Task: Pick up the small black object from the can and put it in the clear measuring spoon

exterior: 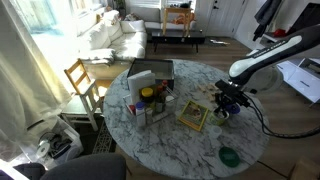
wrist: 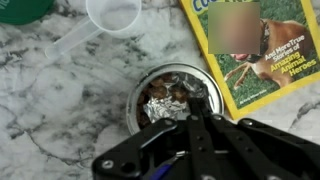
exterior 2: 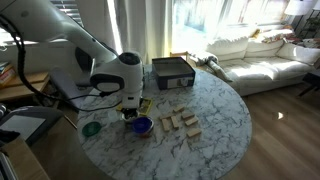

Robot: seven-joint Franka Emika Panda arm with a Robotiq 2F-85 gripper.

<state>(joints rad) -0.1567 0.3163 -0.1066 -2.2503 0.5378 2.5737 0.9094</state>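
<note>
In the wrist view the can point(wrist: 141, 96) is a small silvery tin on the marble table, with crumpled foil and brownish bits inside. My gripper point(wrist: 198, 106) reaches into its right side. The fingers are drawn together on a small dark thing at their tips, the small black object point(wrist: 200, 100). The clear measuring spoon point(wrist: 112, 14) lies just beyond the can, bowl up and empty. In both exterior views the gripper point(exterior: 228, 104) point(exterior 2: 132, 110) hangs low over the can.
A yellow-green book point(wrist: 255, 50) point(exterior: 192, 116) lies beside the can. A flat green lid point(wrist: 18, 8) point(exterior: 230, 156) point(exterior 2: 92, 128) is near the table's rim. A blue-purple cup point(exterior 2: 142, 125) stands by the gripper. A dark box point(exterior 2: 172, 72), wooden blocks point(exterior 2: 180, 122) and small jars point(exterior: 150, 100) fill the table's middle.
</note>
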